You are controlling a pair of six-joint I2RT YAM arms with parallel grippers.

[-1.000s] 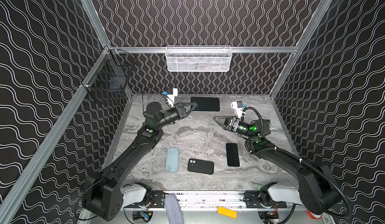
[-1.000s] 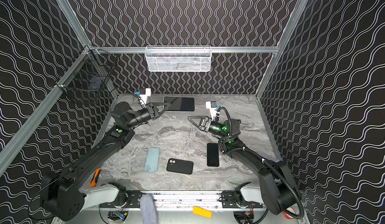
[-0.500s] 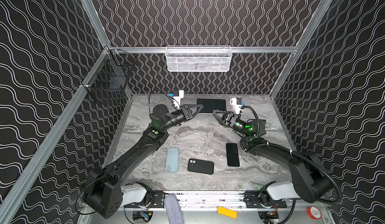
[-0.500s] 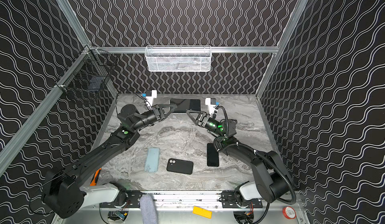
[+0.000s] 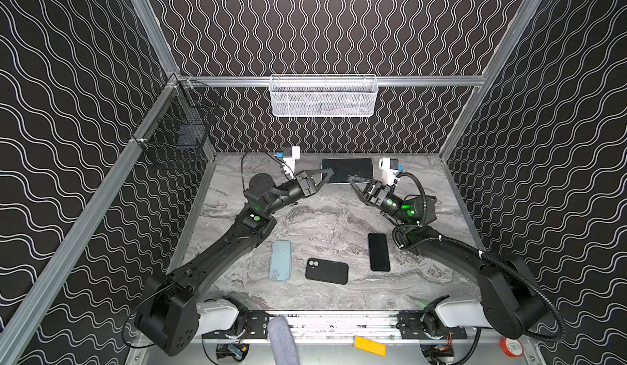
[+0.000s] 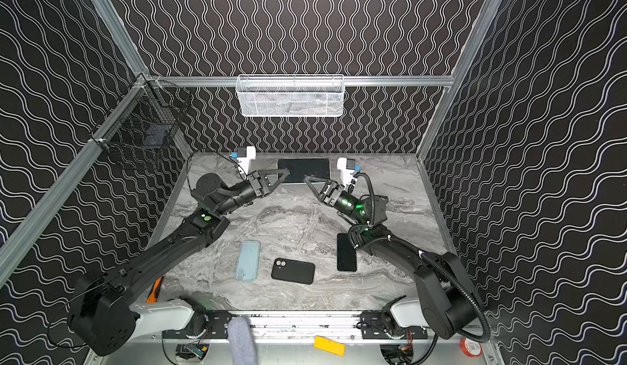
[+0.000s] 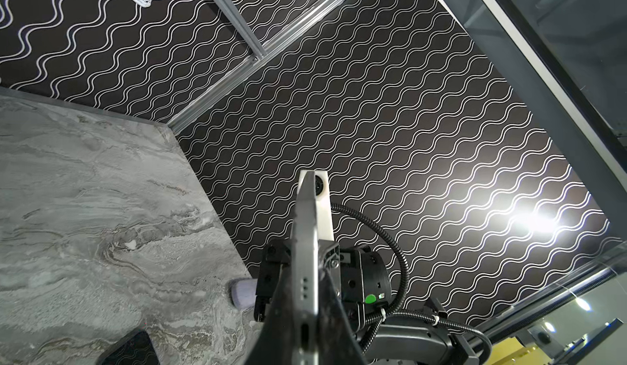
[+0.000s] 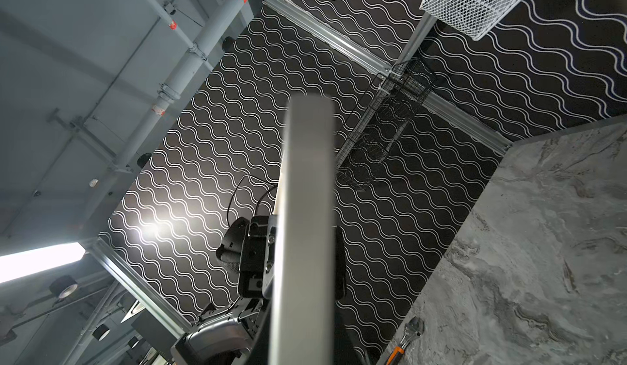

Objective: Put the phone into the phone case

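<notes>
Silver-edged phone (image 5: pixel 346 169) is held off the surface (image 5: pixel 322 224); I see my left end effector (image 5: pixel 327 173) and right end effector (image 5: pixel 352 178) both clamped on it.

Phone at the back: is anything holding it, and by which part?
Both hands pinch the phone: the left hand at its left end, the right hand on its near long edge.

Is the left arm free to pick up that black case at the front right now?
Probably not yet: the left gripper is shut on the phone at the back, which the right gripper also grips. The black case itself lies uncovered in front.
</notes>
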